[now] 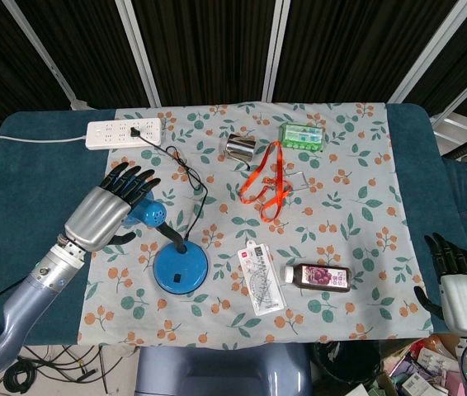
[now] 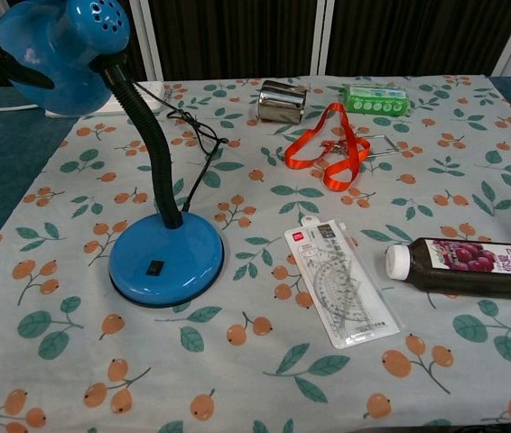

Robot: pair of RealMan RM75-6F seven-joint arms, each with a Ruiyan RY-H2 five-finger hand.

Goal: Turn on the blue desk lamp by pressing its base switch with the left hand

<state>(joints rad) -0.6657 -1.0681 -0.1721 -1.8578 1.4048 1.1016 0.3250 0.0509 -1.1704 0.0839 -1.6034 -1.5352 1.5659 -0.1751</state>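
We see our left hand [image 1: 106, 211] held over the counter [image 1: 19, 177] with its dark fingers [image 1: 132, 182] spread and holding nothing, palm down, just beside the head of the blue desk lamp [image 1: 172, 247], whose shade peeks out from under the fingertips on the side toward our right. The lamp's round base sits nearer to us than the hand and a little toward our right, on the patterned cloth [image 1: 341, 206]; its black base switch [image 2: 154, 267] shows on the near part of the base in the chest view, apart from the hand and untouched. From the base the black neck curves up to the shade, and a black cord [image 1: 182, 169] runs away beyond the hand to the white power strip [image 1: 125, 133] (plugged in there, as far as we can make out). Our right hand [image 1: 463, 299] is at the near right corner, off the cloth, fingers straight and apart, gripping nothing. Well off to the right of the left hand lie a packaged set of rulers [image 1: 261, 278] and, just beside it, a bottle of dark juice [image 1: 319, 277] on its side. Farther away on that same side are an orange lanyard [image 1: 268, 180], a metal cup [image 1: 238, 148] tipped over, and a green pack [image 1: 303, 136].
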